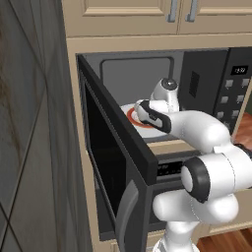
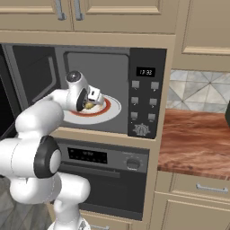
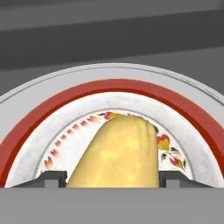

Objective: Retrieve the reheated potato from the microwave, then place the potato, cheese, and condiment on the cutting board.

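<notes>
Hand view puts the potato (image 3: 118, 153) right between the two dark fingertips (image 3: 52, 178) of the pincer (image 3: 113, 179), one tip at each flank. Whether they already press on it or stand just beside it cannot be told; the jaws are set about as wide as the potato. The potato lies on a white plate (image 3: 197, 131) with a red ring and small painted flowers, and the plate sits on the grey floor of the microwave (image 2: 146, 90).

In the right base view the pincer (image 2: 91, 102) reaches down onto that plate (image 2: 112, 108) inside the open cavity, with the button panel and display to the right. The left base view shows the microwave's door (image 1: 113, 162) swung wide toward the near left, and the arm passing to the right of it into the cavity.

By these pictures the task is early: the door is open and the potato is bracketed, but not yet lifted out. Carrying it out, and gathering the cheese and condiment onto the cutting board, remains. A stretch of reddish worktop (image 2: 197, 139) lies right of the microwave.
</notes>
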